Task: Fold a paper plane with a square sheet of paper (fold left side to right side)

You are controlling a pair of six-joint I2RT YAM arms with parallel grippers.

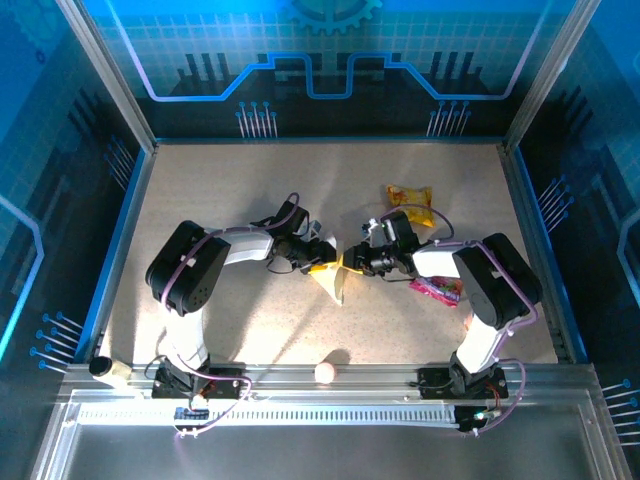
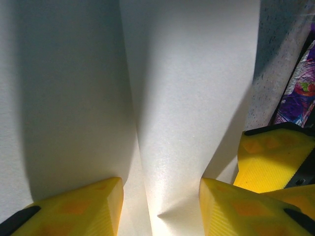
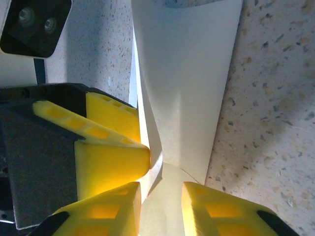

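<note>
The square sheet of paper (image 1: 333,282) is a narrow creased white shape standing up off the table between both arms. My left gripper (image 1: 320,256) meets it from the left and my right gripper (image 1: 352,264) from the right. In the left wrist view the paper (image 2: 192,73) rises as a ridge between the left gripper's (image 2: 160,186) parted yellow fingers. In the right wrist view a folded strip of paper (image 3: 187,64) runs through the gap of the right gripper (image 3: 161,191), whose jaws stand apart. A left finger (image 3: 115,160) touches the fold there.
A yellow snack packet (image 1: 410,205) lies behind the right gripper and a pink wrapper (image 1: 437,290) beside the right arm, also the purple-pink wrapper (image 2: 300,93). A small ball (image 1: 326,372) and a cylinder (image 1: 100,368) sit at the near edge.
</note>
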